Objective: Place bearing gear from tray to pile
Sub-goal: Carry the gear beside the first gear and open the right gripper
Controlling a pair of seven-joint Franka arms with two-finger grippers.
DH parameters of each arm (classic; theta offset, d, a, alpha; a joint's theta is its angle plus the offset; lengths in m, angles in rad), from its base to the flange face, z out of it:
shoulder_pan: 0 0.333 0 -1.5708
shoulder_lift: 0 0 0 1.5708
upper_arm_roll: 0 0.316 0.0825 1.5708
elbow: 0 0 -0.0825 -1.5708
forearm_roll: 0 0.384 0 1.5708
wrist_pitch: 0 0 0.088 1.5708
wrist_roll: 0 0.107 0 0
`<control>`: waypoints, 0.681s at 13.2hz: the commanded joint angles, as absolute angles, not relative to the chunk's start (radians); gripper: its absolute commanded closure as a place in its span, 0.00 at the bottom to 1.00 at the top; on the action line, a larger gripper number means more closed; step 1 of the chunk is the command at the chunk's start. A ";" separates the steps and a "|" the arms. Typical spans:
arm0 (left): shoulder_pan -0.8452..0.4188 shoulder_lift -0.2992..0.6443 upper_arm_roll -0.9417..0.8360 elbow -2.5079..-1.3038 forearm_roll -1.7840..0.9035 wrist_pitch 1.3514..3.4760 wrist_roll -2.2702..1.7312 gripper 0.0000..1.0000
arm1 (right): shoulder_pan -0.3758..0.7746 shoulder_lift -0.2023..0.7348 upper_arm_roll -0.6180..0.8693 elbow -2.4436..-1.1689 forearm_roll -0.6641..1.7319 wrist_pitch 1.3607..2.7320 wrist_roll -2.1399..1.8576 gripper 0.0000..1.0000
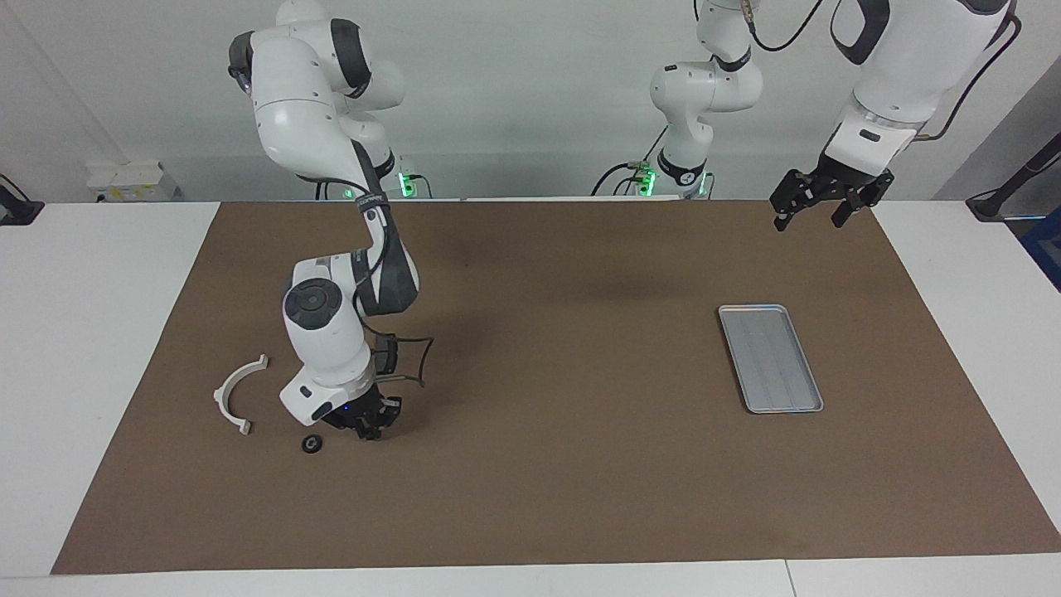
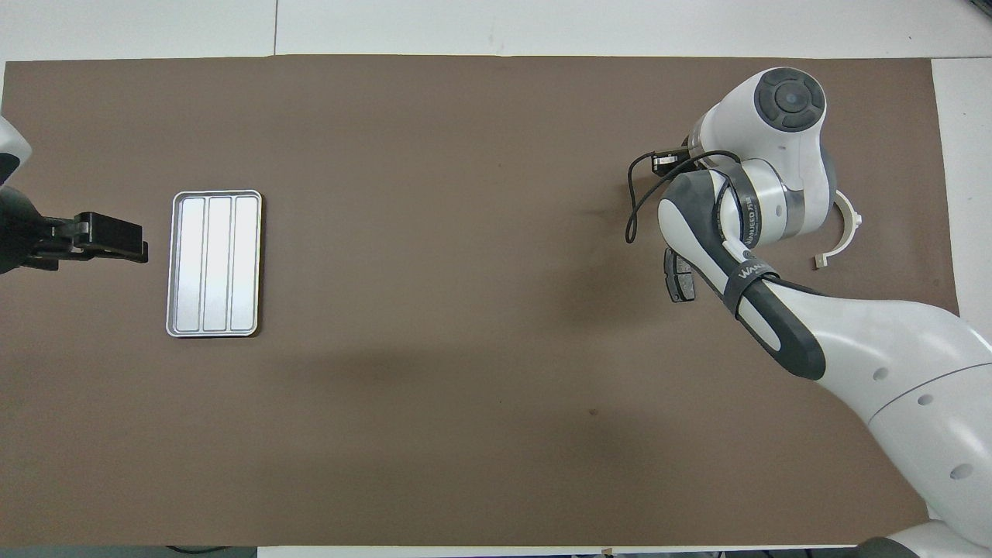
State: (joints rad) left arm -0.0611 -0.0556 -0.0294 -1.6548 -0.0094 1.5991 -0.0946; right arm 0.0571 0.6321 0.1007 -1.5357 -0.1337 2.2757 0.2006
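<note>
A small black bearing gear (image 1: 312, 444) lies on the brown mat beside the white half-ring bracket (image 1: 229, 390) of the pile. My right gripper (image 1: 369, 431) hangs low over the mat right beside that gear, on its side toward the left arm's end. Its fingertips are partly open, and I cannot make out anything between them. In the overhead view the right arm covers the gear, leaving part of the bracket (image 2: 849, 221) and one dark brake pad (image 2: 679, 277) showing. The silver tray (image 1: 771, 358) (image 2: 214, 263) lies empty toward the left arm's end. My left gripper (image 1: 816, 205) waits open in the air near that end.
The brown mat (image 1: 564, 481) covers most of the white table. A black cable (image 2: 632, 209) loops out from the right wrist. The right arm's forearm and wrist hide one of the brake pads in the facing view.
</note>
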 commanded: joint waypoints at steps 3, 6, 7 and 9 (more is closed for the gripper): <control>-0.066 -0.072 -0.023 -1.664 0.005 1.589 -0.091 0.00 | 0.035 0.630 0.118 -1.554 -0.133 2.303 0.172 1.00; -0.066 -0.072 -0.023 -1.664 0.005 1.589 -0.091 0.00 | 0.041 0.618 0.118 -1.555 -0.133 2.292 0.181 0.00; -0.066 -0.072 -0.023 -1.664 0.005 1.588 -0.091 0.00 | 0.041 0.606 0.118 -1.554 -0.133 2.283 0.181 0.00; -0.066 -0.072 -0.023 -1.664 0.005 1.588 -0.091 0.00 | 0.040 0.580 0.118 -1.555 -0.132 2.260 0.179 0.00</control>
